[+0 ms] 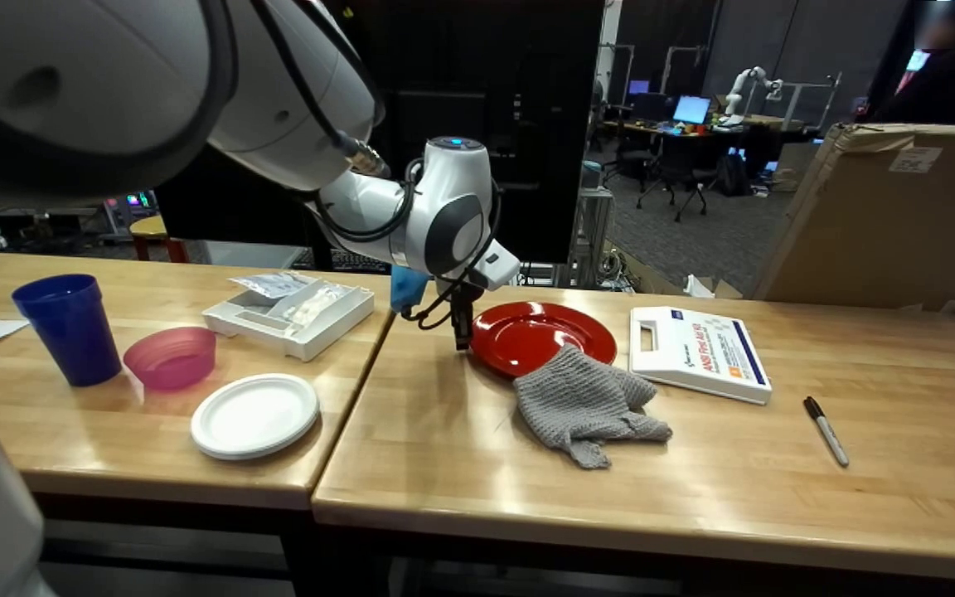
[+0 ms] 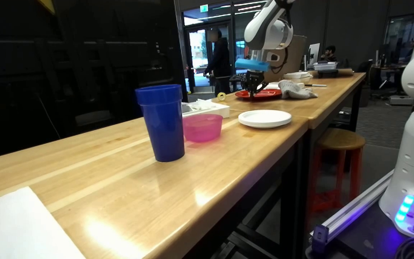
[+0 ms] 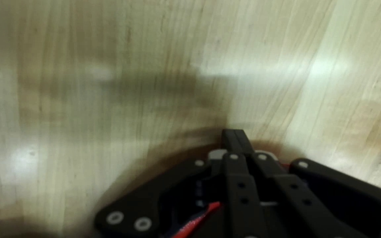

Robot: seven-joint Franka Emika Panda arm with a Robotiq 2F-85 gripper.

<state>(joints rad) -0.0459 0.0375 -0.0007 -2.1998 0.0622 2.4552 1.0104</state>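
Tool [image 3: 233, 133] hangs beside plate [image 1: 517, 336]; tray [image 1: 339, 326] holds white pieces [image 1: 312, 306].

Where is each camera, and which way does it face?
In an exterior view: beside the arm, facing across the tables; arm looms large.
In an exterior view: low over the tables, looking lengthwise past the blue cup; arm and base show.
Wrist view: on the wrist, facing down at a tabletop; shut gripper shows.
Both exterior views share blue cup and red plate.
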